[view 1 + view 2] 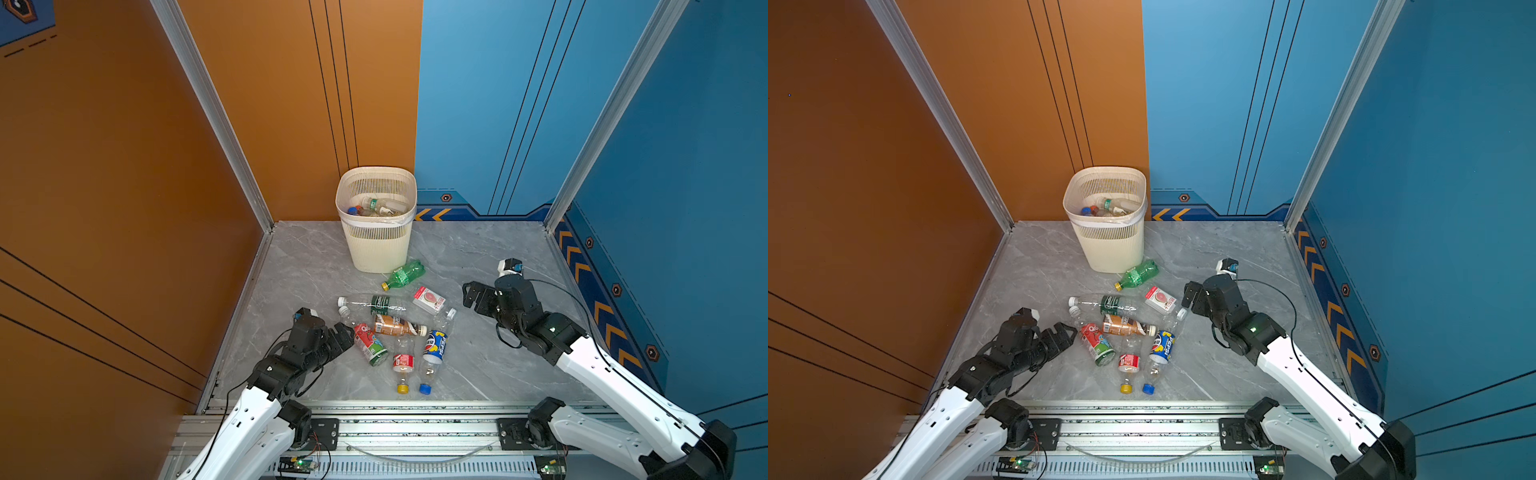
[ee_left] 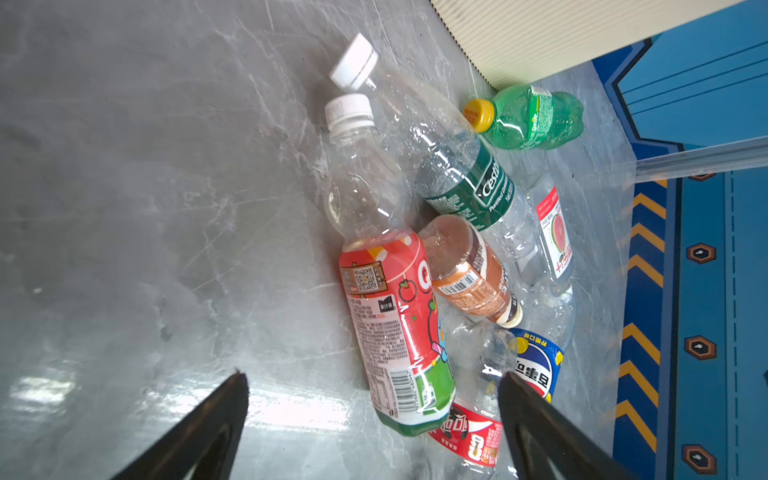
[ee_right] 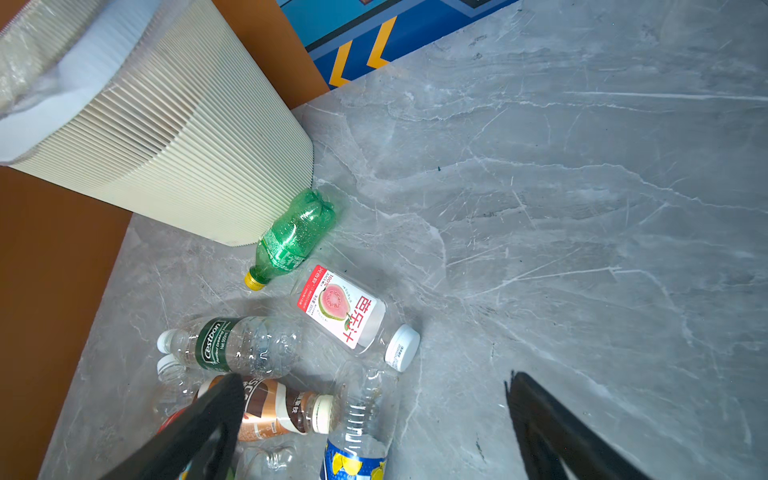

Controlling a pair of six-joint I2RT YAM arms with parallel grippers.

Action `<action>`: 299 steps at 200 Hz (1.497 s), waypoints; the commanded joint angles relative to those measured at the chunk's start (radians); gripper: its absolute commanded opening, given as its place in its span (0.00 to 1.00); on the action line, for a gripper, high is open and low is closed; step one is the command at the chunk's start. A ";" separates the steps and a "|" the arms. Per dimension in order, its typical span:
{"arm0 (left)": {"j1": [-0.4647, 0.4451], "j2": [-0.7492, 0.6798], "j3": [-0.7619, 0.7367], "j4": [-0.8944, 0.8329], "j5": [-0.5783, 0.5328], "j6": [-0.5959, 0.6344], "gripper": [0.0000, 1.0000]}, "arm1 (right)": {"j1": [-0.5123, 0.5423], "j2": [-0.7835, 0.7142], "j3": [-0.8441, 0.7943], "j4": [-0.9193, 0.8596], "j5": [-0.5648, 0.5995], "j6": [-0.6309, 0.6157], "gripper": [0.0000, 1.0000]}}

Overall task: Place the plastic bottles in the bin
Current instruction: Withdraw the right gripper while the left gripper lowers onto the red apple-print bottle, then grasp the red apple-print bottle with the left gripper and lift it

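Note:
The cream slatted bin (image 1: 376, 245) stands at the back with a few plastic bottles (image 1: 378, 206) inside. Several more lie on the grey floor in front: a green one (image 1: 404, 274), a clear green-labelled one (image 1: 370, 304), a guava-labelled one (image 1: 430, 300), a brown one (image 1: 397, 326), a Pepsi one (image 1: 433, 353), a red-labelled one (image 1: 403, 365) and a red-and-green one (image 1: 370, 345). My left gripper (image 1: 347, 334) is open, its jaws above and to the left of the red-and-green bottle (image 2: 386, 316) without touching it. My right gripper (image 1: 471, 293) hangs open and empty just right of the pile.
An orange wall panel bounds the floor on the left and a blue one on the right; the back is orange on its left and blue on its right. An aluminium rail (image 1: 415, 428) carrying both arm bases runs along the front edge. Bare floor (image 3: 582, 208) shows to the right of the bottles.

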 commanded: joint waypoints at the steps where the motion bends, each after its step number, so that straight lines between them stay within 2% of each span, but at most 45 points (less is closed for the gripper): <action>1: -0.045 0.048 -0.017 0.074 -0.062 -0.049 0.93 | -0.007 -0.011 -0.027 -0.028 0.024 0.022 0.99; 74: -0.127 0.254 -0.013 0.210 -0.075 -0.089 0.91 | -0.030 -0.052 -0.061 -0.024 0.021 0.025 1.00; 181: -0.137 0.432 -0.033 0.331 -0.077 -0.109 0.87 | -0.066 -0.052 -0.092 0.005 -0.015 0.026 1.00; 184: -0.137 0.435 -0.035 0.335 -0.075 -0.110 0.83 | -0.066 -0.053 -0.091 0.006 -0.015 0.026 1.00; 223: -0.137 0.478 -0.047 0.358 -0.074 -0.112 0.77 | -0.070 -0.055 -0.100 0.011 -0.018 0.029 1.00; 245: -0.137 0.482 -0.057 0.353 -0.073 -0.116 0.68 | -0.072 -0.057 -0.101 0.012 -0.018 0.029 1.00; 267: -0.138 0.449 -0.066 0.325 -0.081 -0.120 0.60 | -0.073 -0.058 -0.106 0.016 -0.017 0.030 1.00; 299: -0.133 0.347 -0.072 0.242 -0.107 -0.122 0.55 | -0.076 -0.055 -0.112 0.025 -0.018 0.034 1.00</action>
